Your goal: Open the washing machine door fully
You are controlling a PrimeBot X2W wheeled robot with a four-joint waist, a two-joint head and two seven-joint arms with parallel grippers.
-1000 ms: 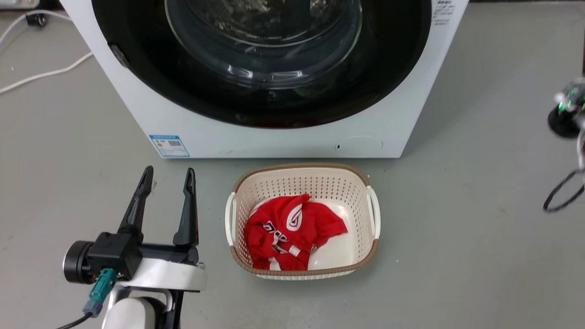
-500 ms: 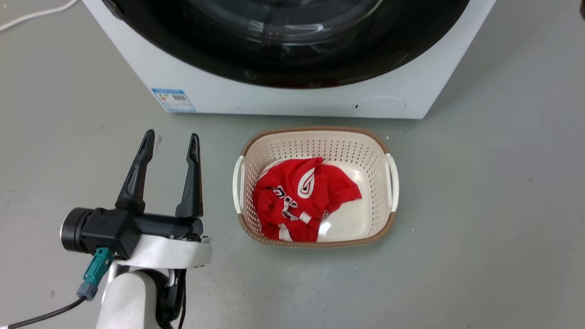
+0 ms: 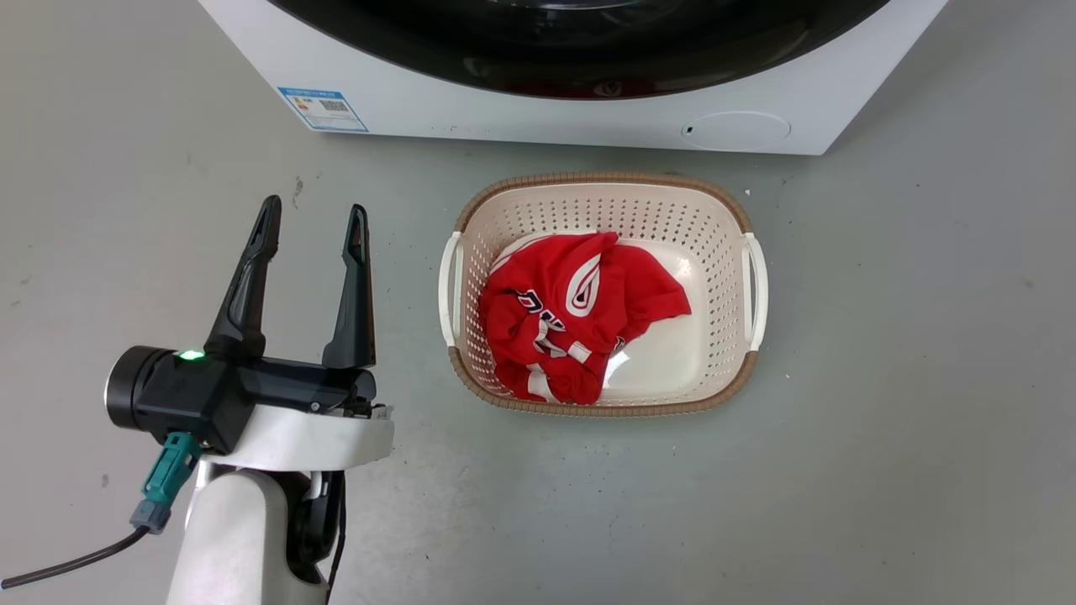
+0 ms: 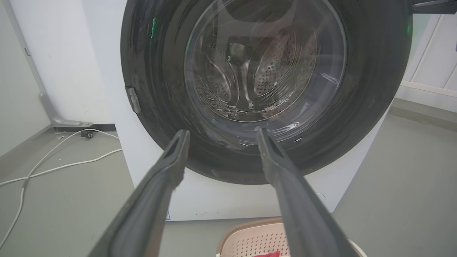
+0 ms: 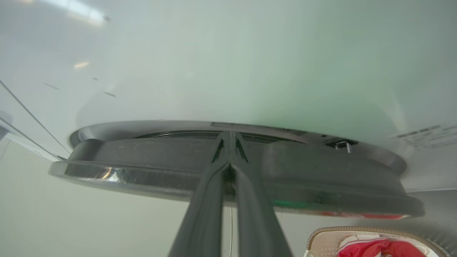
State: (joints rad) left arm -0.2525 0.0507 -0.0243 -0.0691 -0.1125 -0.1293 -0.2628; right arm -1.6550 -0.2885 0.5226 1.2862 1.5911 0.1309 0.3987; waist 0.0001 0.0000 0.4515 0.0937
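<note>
The washing machine door is a glossy black disc with a bulging glass centre, facing me in the left wrist view. Its lower rim runs along the top of the head view. My left gripper hovers over the floor left of the basket, open and holding nothing, and its fingertips point at the door from a distance. In the right wrist view the door is edge-on, with a narrow gap to the white front. My right gripper is shut, its tips at that gap behind the rim.
A cream laundry basket holding a red shirt stands on the grey floor just in front of the machine. A small round white flap sits low on the front panel. White cables trail on the floor left of the machine.
The head camera has tilted down, so the machine and the basket have slid up and right in the picture. The left gripper has stayed open in much the same place.
</note>
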